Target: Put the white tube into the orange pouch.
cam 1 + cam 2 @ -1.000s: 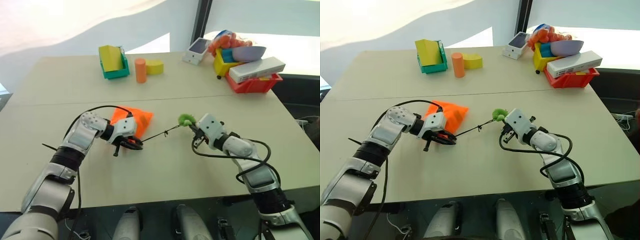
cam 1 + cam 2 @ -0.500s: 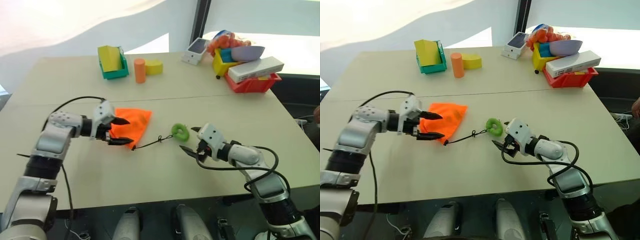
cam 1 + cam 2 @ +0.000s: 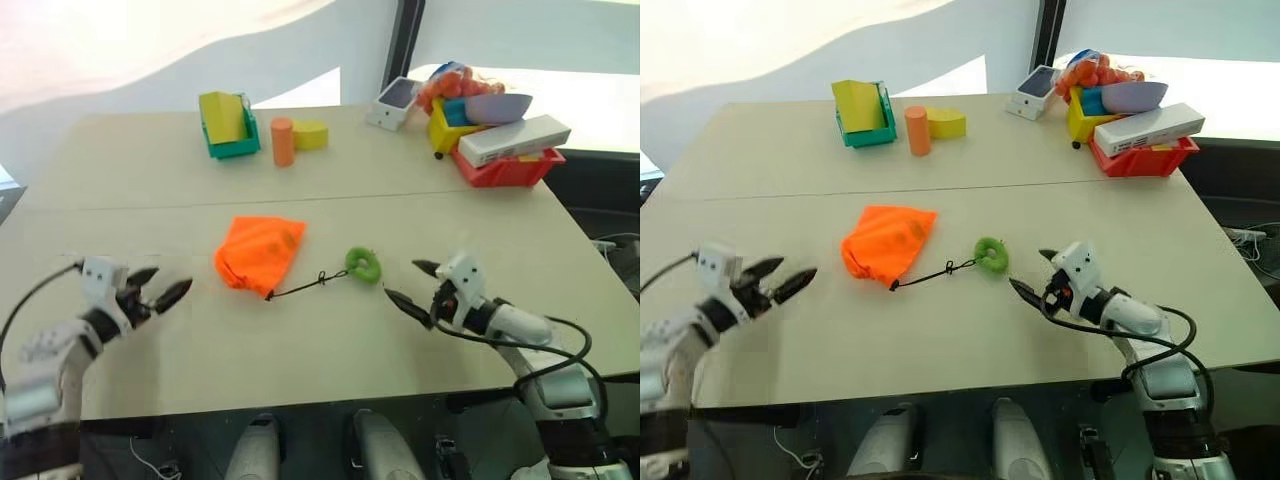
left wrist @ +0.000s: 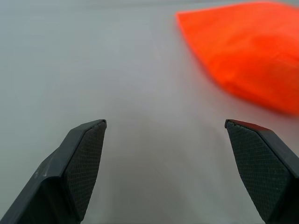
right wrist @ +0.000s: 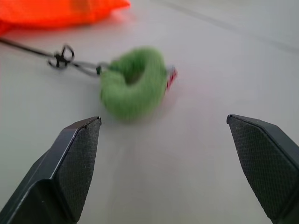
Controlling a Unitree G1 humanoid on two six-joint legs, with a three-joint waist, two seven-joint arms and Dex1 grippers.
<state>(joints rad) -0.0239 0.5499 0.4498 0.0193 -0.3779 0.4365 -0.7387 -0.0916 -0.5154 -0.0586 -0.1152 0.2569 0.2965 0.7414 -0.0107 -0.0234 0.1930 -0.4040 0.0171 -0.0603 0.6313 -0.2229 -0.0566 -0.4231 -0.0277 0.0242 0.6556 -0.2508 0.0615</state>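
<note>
The orange pouch (image 3: pixel 258 252) lies flat near the middle of the table. Its dark cord (image 3: pixel 300 287) runs right to the green ring (image 3: pixel 363 264). My left gripper (image 3: pixel 166 282) hovers open and empty well to the left of the pouch, which the left wrist view shows ahead as orange pouch fabric (image 4: pixel 247 51). My right gripper (image 3: pixel 405 282) is open and empty just right of the ring. The right wrist view has the green ring (image 5: pixel 133 81) close ahead of the fingers. The white tube is out of view.
At the back left stand a green bin holding a yellow block (image 3: pixel 228 125), an orange upright cylinder (image 3: pixel 283 141) and a yellow block (image 3: pixel 310 134). At the back right are a small white box (image 3: pixel 393 102), a yellow bin (image 3: pixel 445 125) and a red bin (image 3: pixel 505 165) bearing a long white box (image 3: pixel 513 138).
Both grippers have opened. The left let go of the pouch and swung far left; the right released the green ring and drew back right. Pouch and ring now lie on the table.
</note>
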